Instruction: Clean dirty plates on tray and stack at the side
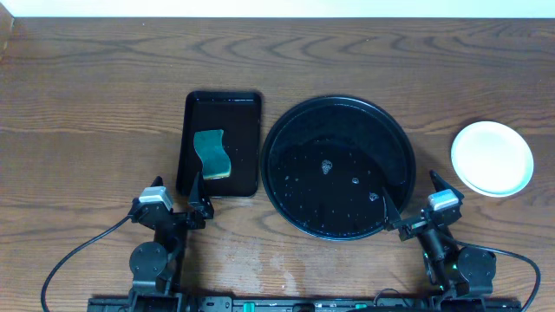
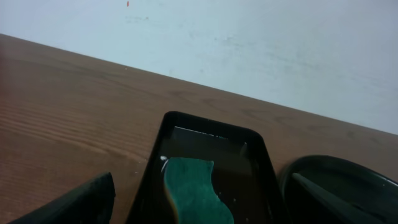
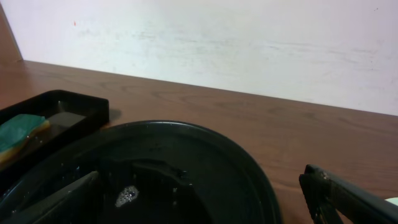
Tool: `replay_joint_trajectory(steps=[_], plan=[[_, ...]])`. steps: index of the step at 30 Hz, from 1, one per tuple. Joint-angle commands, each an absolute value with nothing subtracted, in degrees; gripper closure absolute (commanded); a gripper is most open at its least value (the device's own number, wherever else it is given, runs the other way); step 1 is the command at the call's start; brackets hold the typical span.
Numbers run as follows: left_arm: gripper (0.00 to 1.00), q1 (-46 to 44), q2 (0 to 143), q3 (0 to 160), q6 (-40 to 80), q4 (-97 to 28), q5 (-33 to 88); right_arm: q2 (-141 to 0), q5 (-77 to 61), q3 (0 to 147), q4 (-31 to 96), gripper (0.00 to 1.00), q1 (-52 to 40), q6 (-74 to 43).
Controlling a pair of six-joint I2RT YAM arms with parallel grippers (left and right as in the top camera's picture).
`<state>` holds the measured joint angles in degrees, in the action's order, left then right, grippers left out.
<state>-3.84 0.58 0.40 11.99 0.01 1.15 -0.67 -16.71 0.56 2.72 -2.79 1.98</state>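
Note:
The plates (image 1: 492,158) sit as a pale stack on the table at the far right, off the tray; I cannot tell how many there are. The round black tray (image 1: 347,130) holds no plates, only a few foam specks and water. It also shows in the right wrist view (image 3: 205,149) and at the right of the left wrist view (image 2: 348,180). My left gripper (image 1: 178,208) is open and empty at the near end of the rectangular tray (image 2: 205,211). My right gripper (image 1: 414,201) is open and empty at the round tray's near right rim (image 3: 199,199).
A smaller rectangular black tray (image 1: 243,113) left of the round tray holds a green sponge (image 1: 212,154). The sponge also shows in the left wrist view (image 2: 196,193) and the right wrist view (image 3: 15,130). A white wall runs along the table's far edge.

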Motion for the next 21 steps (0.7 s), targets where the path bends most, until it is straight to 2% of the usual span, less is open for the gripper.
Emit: replay_joint_trajectory(steps=[1, 21], plan=[[0.12, -3.55, 0.08, 0.23, 11.40, -2.50, 0.62, -0.32, -16.93, 0.32, 2.74, 0.01, -2.33, 2.44], [0.12, -3.55, 0.23, 0.23, 11.40, -4.05, 0.62, -0.32, -16.93, 0.32, 2.74, 0.01, -2.33, 2.44]])
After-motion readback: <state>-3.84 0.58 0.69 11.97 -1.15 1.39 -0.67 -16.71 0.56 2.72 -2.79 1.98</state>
